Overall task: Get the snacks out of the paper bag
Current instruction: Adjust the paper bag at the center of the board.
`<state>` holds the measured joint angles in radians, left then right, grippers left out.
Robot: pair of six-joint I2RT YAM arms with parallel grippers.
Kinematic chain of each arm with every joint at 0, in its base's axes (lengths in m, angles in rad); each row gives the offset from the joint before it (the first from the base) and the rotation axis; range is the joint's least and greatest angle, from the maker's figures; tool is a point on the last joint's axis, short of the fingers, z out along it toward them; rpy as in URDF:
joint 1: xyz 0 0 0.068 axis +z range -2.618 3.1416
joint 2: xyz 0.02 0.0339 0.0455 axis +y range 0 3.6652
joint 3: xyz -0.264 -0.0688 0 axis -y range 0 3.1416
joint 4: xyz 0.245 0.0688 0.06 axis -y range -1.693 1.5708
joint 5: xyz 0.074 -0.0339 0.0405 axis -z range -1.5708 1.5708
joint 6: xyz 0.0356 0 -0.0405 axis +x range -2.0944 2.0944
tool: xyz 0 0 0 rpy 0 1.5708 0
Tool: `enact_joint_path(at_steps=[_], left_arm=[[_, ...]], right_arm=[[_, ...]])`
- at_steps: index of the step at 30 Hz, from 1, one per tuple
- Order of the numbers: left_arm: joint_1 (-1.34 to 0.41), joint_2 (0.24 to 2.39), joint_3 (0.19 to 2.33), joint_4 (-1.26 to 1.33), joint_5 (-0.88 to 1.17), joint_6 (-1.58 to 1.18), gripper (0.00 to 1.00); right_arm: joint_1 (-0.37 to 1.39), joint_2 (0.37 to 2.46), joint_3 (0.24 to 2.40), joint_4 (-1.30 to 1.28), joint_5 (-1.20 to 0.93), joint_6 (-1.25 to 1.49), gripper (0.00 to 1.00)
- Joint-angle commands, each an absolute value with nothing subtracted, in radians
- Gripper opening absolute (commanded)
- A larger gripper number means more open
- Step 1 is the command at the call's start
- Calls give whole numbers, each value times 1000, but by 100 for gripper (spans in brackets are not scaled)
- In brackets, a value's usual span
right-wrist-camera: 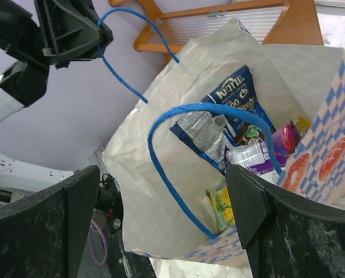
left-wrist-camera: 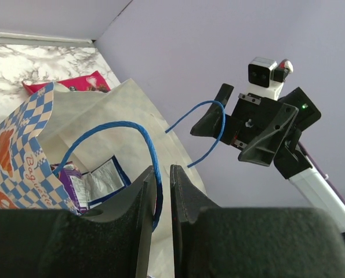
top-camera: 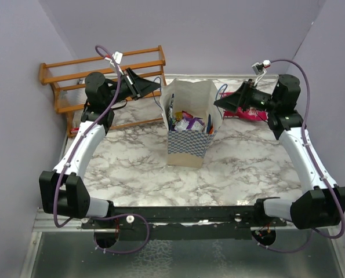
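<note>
Snacks (right-wrist-camera: 242,110) sit inside the upright paper bag (top-camera: 189,147) at the middle of the table (top-camera: 247,168), between my two arms. Left gripper (left-wrist-camera: 159,174): fingers nearly together, one blue handle (left-wrist-camera: 120,124) threaded through the slit; I cannot tell whether it is pinched. Right gripper (right-wrist-camera: 162,174): fingers wide apart, the other handle (right-wrist-camera: 178,110) looping between them.

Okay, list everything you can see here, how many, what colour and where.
paper bag: one, cream with blue-checked sides, upright mid-table
bag handles: two, blue cord, one at each gripper
snacks: several, blue, purple, pink, yellow-green, inside the bag; exact count hidden
pink packet: one, on the table right of the bag
wooden rack: one, orange-brown, back left
table: one, grey-veined white marble
left gripper: black, jaws nearly together around one handle
right gripper: black, open wide, other handle hooked over one finger
</note>
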<state>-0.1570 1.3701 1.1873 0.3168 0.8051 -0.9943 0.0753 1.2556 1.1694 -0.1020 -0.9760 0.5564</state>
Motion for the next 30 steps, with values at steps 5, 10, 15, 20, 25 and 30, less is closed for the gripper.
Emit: enact_joint_path(at_steps=[5, 10, 15, 20, 25, 30], left_arm=[[-153, 1419, 1232, 549, 885, -1116, 2], [-152, 1412, 1248, 560, 861, -1136, 0], [-137, 1354, 1276, 480, 828, -1097, 0], [-104, 1317, 1362, 237, 785, -935, 0], [-44, 1340, 1409, 203, 849, -899, 0], [-15, 1367, 1507, 115, 877, -826, 0]], right_arm=[[225, 1291, 1223, 55, -903, 664, 85], [295, 1305, 1216, 151, -858, 731, 69], [296, 1281, 1211, 147, -835, 737, 53], [299, 1246, 1160, 185, -865, 789, 17], [338, 1244, 1037, 394, -915, 926, 13], [422, 1296, 1043, 425, -912, 934, 11]])
